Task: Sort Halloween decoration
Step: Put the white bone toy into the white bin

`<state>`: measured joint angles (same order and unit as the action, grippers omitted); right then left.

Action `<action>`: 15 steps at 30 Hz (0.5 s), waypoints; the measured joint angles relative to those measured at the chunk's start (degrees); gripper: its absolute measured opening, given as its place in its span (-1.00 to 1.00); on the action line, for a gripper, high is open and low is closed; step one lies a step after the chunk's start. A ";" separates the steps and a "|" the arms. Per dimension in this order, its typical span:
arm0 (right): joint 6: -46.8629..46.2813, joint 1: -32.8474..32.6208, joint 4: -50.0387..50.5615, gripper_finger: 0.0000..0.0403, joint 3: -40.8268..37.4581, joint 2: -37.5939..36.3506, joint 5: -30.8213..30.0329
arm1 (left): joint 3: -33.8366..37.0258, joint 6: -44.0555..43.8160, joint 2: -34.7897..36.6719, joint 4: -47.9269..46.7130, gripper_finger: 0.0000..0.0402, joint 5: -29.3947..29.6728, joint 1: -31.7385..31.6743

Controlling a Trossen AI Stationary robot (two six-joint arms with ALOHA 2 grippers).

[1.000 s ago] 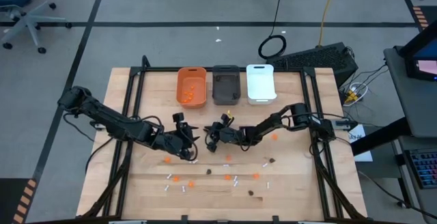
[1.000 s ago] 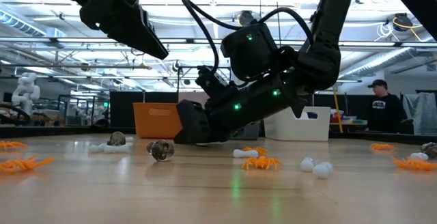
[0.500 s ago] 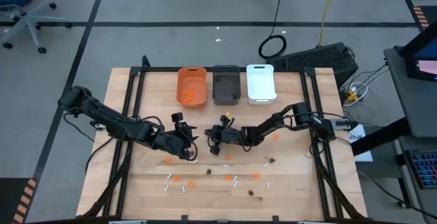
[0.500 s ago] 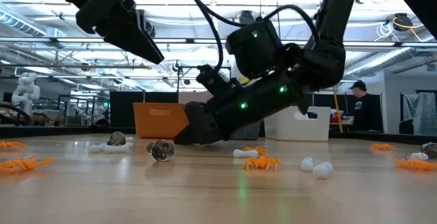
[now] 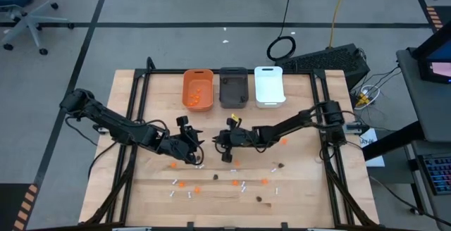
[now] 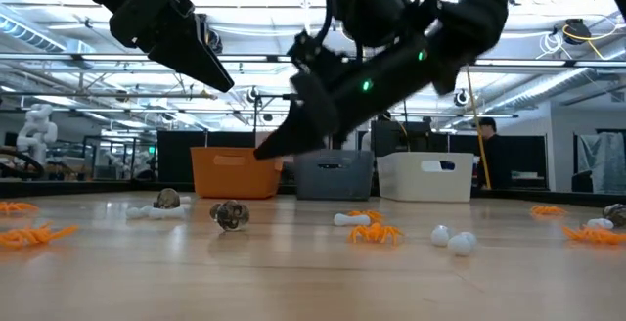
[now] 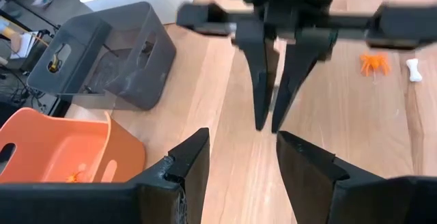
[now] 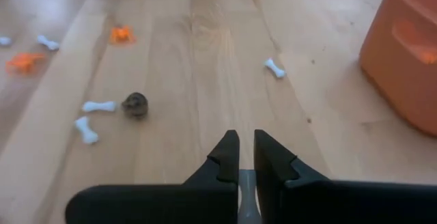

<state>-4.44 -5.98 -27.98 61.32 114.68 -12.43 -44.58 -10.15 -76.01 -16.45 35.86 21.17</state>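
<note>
From above, the scattered Halloween decoration (image 5: 236, 183) pieces are too small to tell shapes; only colour separates them. In the low view, the left gripper (image 6: 217, 73) is cut off by the upper edge, its fingers not separable. The right gripper (image 6: 266, 151) there is a dark blurred wedge. The right arm hides part of the dark grey bin (image 6: 337, 177). The orange bin (image 8: 406, 46) is cropped by the right wrist view's edge. A person (image 6: 484, 140) behind the table is indistinct.

Wooden table (image 5: 303, 196): orange bin (image 5: 198, 89), grey bin (image 5: 233, 87), white bin (image 5: 268, 85) (far edge); Halloween decoration (image 5: 235, 182) scattered nearer.
</note>
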 joint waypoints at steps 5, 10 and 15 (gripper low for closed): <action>2.12 0.10 8.66 -1.00 -0.57 -6.81 2.39 | 0.00 0.02 0.01 0.02 -0.16 -0.01 0.00; -0.47 0.53 9.24 -1.00 -9.35 -15.84 4.04 | 0.00 0.02 0.02 0.36 -0.16 -0.01 -0.01; -4.14 0.66 -3.01 -1.00 -23.12 -25.96 3.67 | 0.00 0.52 0.02 1.95 -0.16 0.32 -0.02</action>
<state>-8.57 -5.31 -30.99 38.20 88.72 -8.76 -44.58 -9.63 -75.99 -14.50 36.18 21.15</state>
